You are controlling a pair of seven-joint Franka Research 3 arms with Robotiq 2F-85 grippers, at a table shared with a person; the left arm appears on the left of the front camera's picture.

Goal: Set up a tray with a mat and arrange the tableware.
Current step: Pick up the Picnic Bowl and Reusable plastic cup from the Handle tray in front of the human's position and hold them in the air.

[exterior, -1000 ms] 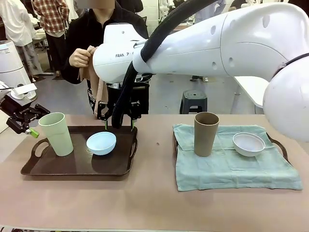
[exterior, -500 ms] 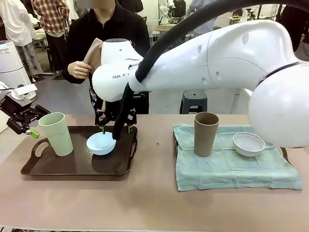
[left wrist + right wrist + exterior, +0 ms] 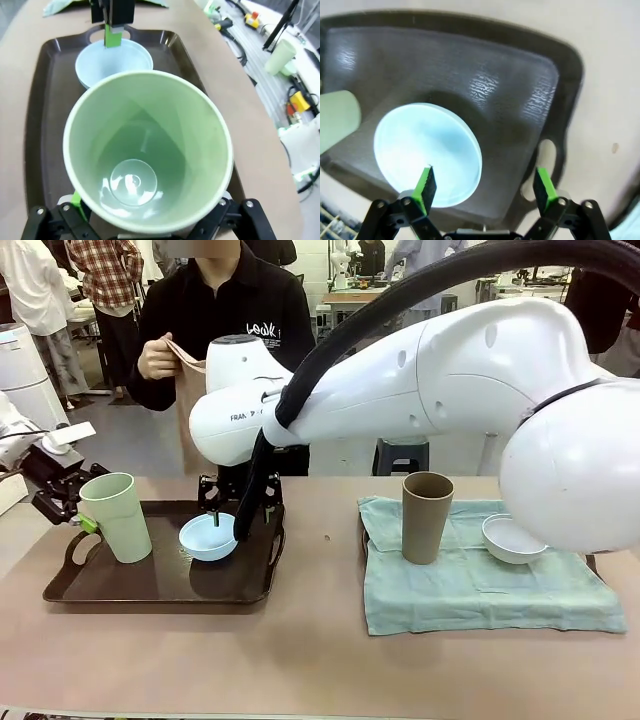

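Observation:
A pale green tumbler (image 3: 117,516) and a light blue bowl (image 3: 208,538) stand on the dark tray (image 3: 150,585) at the left. My left gripper (image 3: 80,512) is open, and in the left wrist view its fingers straddle the green tumbler (image 3: 147,150) partway up its side. My right gripper (image 3: 240,517) has reached across and is open over the bowl's rim: one pad hangs inside the blue bowl (image 3: 427,150), the other over the bare tray (image 3: 520,75). On the right, a tan-brown tumbler (image 3: 427,517) and a white bowl (image 3: 513,538) sit on a teal mat (image 3: 480,580).
A person at the far side holds up a tan cloth (image 3: 190,400) with one hand. The teal mat covers a second tray whose handle (image 3: 590,562) peeks out at the right. My right arm's big white links span the middle of the front view.
My right gripper has come down and slightly left onto the blue bowl's rim. My left gripper has closed in on the green tumbler. The person still holds the tan cloth.

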